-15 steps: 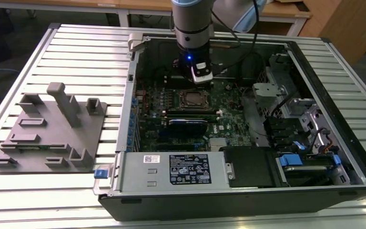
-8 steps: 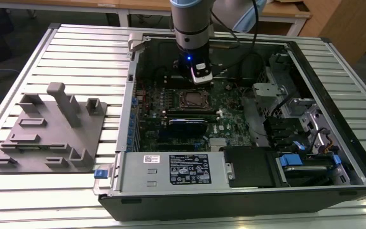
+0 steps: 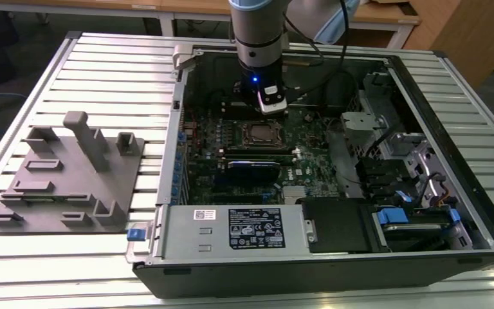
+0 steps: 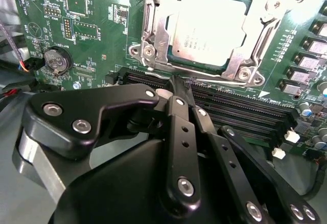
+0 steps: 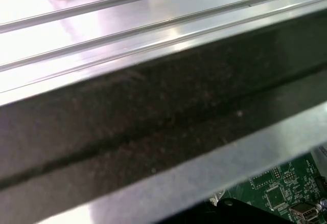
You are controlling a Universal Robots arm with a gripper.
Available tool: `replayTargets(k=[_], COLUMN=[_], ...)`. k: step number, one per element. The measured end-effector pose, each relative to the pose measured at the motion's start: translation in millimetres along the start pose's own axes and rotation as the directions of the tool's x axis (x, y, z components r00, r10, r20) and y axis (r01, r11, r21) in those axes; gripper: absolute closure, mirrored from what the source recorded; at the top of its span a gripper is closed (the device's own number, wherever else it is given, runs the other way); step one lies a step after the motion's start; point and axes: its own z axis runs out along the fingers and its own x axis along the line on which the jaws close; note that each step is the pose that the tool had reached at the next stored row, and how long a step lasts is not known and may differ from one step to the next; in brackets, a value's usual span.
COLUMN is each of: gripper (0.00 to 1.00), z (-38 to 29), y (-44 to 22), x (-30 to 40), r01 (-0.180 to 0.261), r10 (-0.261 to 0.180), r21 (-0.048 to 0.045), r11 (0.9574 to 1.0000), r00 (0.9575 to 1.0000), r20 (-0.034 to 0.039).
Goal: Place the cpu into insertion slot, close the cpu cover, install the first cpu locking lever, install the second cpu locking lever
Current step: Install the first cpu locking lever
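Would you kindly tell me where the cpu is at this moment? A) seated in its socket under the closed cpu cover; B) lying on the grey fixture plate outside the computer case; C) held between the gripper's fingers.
A: in the second wrist view the cpu lies flat in the window of the cpu cover, whose metal frame rests over its edges.

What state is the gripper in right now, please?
Gripper: closed, with nothing visibly held, its tips close to the flat square silvery-grey metal-topped cpu.
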Motion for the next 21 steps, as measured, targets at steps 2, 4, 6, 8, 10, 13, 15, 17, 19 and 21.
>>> replayTargets(k=[2, 4, 6, 8, 10, 13, 15, 17, 19, 21], gripper=[0.9, 0.9, 0.9, 0.9, 0.9, 0.9, 0.9, 0.9, 0.9, 0.9], z=[-0.3, -0.2, -0.1, 0.5, 1.5, 2.7, 2.9, 3.2, 3.4, 3.3], y=[0.1, 0.1, 0.0, -0.3, -0.8, -1.4, -1.4, -1.6, -1.6, -1.7], x=[0.0, -0.1, 0.1, 0.7, 1.6, 2.6, 2.8, 3.0, 3.1, 3.1], r01=[0.0, 0.0, 0.0, 0.0, 0.0, -0.001, 0.0, 0.0, 0.001, 0.001], r10=[0.0, 0.0, 0.0, 0.0, 0.0, 0.001, 0.0, 0.0, -0.001, -0.001], r21=[-0.0001, 0.0, 0.0002, -0.0003, -0.0012, -0.002, -0.0009, 0.0011, 0.005, 0.006], r11=[1.0, 1.0, 1.0, 1.0, 1.0, 1.0, 1.0, 1.0, 1.0, 1.0], r00=[1.0, 1.0, 1.0, 1.0, 1.0, 1.0, 0.9999, 0.9999, 0.9998, 0.9998], r20=[0.0, 0.0002, 0.0003, 0.0019, 0.0047, 0.0083, 0.011, 0.0151, 0.0197, 0.0204])
